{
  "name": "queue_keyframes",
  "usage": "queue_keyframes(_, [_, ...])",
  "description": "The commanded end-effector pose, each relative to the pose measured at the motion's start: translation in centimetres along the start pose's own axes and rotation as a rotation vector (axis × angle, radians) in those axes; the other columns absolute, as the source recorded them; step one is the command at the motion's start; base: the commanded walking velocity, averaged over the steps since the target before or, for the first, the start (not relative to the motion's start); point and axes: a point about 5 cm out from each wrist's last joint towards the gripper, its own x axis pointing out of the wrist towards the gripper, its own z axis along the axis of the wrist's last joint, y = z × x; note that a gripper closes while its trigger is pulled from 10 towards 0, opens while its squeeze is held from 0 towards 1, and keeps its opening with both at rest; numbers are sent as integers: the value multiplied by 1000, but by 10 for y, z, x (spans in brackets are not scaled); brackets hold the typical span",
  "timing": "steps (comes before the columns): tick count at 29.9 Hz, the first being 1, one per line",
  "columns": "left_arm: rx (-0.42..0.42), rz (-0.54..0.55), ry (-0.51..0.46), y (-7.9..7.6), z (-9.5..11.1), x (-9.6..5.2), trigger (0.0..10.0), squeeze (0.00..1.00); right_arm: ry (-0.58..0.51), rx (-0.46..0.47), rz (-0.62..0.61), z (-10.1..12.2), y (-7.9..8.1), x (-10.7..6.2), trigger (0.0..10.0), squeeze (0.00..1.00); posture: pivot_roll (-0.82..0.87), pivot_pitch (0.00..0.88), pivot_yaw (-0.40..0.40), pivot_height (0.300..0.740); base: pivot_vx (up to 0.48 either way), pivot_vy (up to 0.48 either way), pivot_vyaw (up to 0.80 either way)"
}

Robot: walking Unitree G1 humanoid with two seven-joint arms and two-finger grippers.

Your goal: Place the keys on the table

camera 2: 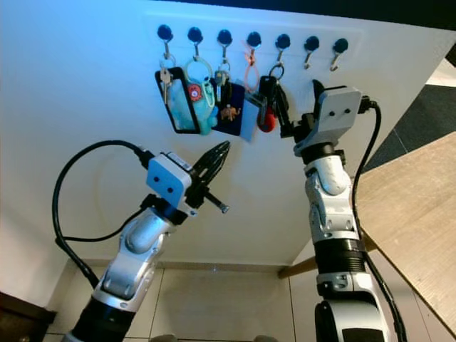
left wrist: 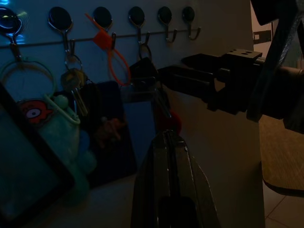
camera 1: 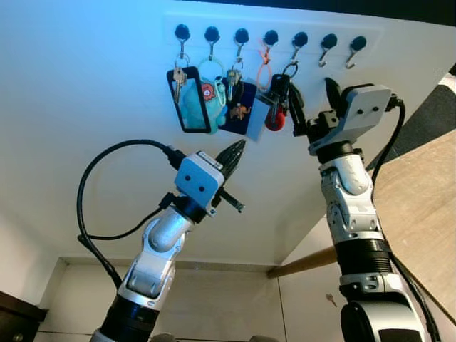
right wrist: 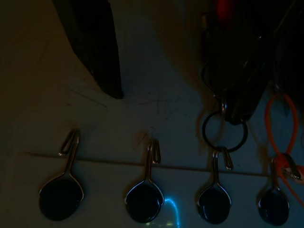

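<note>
The right gripper [camera 1: 311, 102], fingers spread, reaches up at the black keys [camera 1: 279, 91] with a red fob hanging by a ring from the fifth hook of the hook rail [camera 1: 269, 34] on the white wall; it has not clamped them. The left gripper [camera 1: 233, 153], fingers pressed together, hovers lower, holding nothing. The pickup is still to come: next, close on the bunch, lift the ring clear, then carry it to the wooden surface [camera 1: 420, 206] at right.

Both silver arms were raised. The right gripper [camera 1: 311, 101] reached highest, its two black fingers spread apart. The left gripper [camera 1: 232, 153] sat lower, fingers pressed together, pointing up and rightward.
</note>
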Motion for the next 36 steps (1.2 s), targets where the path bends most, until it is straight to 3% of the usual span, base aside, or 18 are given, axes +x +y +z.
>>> queue_keyframes(1, [4,-25,-12,-5,3,2,10000,0,19,22,30,-2,3,3,10000,0,71,66,-65,740,0,0,0])
queue_keyframes(19, [15,-31,-12,-5,4,2,10000,0,-43,83,192,9,29,9,10000,0,74,63,-69,740,0,0,0])
queue_keyframes(29, [15,-34,-14,-6,4,3,10000,0,-58,87,179,10,29,8,10000,0,71,58,-66,740,0,0,0])
queue_keyframes(36, [16,-43,-17,-6,4,2,10000,0,-59,76,91,11,19,9,10000,0,73,49,-63,740,0,0,0])
